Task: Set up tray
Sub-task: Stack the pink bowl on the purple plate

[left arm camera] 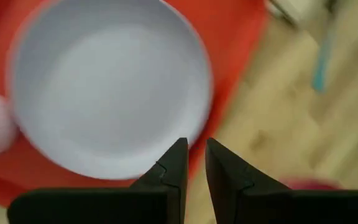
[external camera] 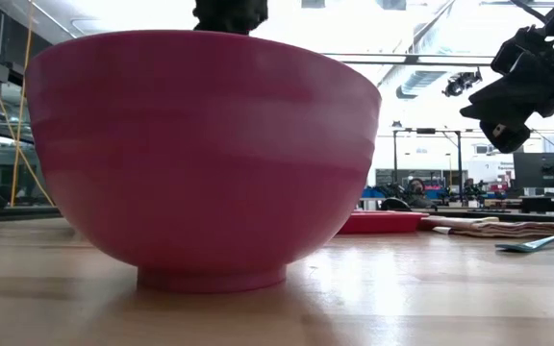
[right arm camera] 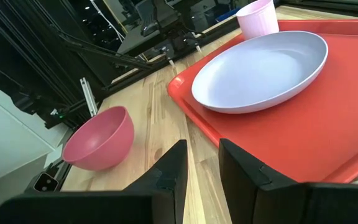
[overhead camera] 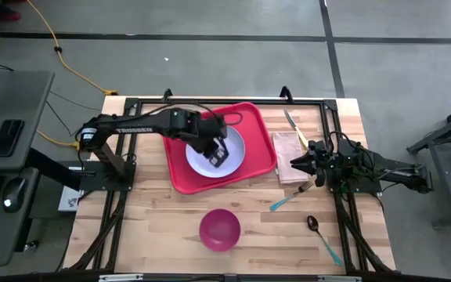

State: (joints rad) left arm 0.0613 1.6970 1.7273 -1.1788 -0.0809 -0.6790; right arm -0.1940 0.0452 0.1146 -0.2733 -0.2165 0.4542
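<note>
Pink bowl (external camera: pixel 205 159) up front; left claw (overhead camera: pixel 216 153) hovers over tray (overhead camera: pixel 180 174), fingers slightly parted, empty

Tray (overhead camera: pixel 180 177): a large, flat, red plastic rectangle with rounded corners and a low raised rim, lying level on the wooden table toward its far middle, turned slightly askew to the table's edges. It carries a round lavender plate (overhead camera: pixel 237 149) and, at one corner, a pale pink cup (right arm camera: pixel 258 17).
</note>
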